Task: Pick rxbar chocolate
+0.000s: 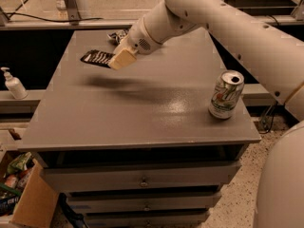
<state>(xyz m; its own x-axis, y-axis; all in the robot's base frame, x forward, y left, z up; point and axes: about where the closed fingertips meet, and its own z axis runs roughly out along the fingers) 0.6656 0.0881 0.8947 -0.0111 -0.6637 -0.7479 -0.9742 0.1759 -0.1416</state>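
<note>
**Bar in the claw, clear of the table**

On my screen the white arm (228, 27) fills the upper right and reaches down and left across the frame. Under it sits the grey table (142, 122), with drawers (142, 179) stacked below its front edge. A cardboard box (31, 205) of odds and ends stands at the lower left. A dented soda can (226, 95) stands upright at the table's right side, well apart from the action. A pump bottle (13, 83) sits on a ledge off the table at the left edge. A crinkled snack bag (116, 35) peeks out at the table's far edge, just behind the wrist.

The claw (121, 60) is in the upper left of the frame, its tan fingers clenched on the right end of the rxbar chocolate (96, 57). The bar sticks out to the left, roughly level. A soft shadow falls on the table below and apart from it, so I judge it is in the air.

I expect the bar to be light, flat and fairly stiff, with a slick wrapper. An end pinch leaves it cantilevered, so it could pivot or slip. A hold nearer the middle across the narrow width would be surer. I would move gently.
</note>
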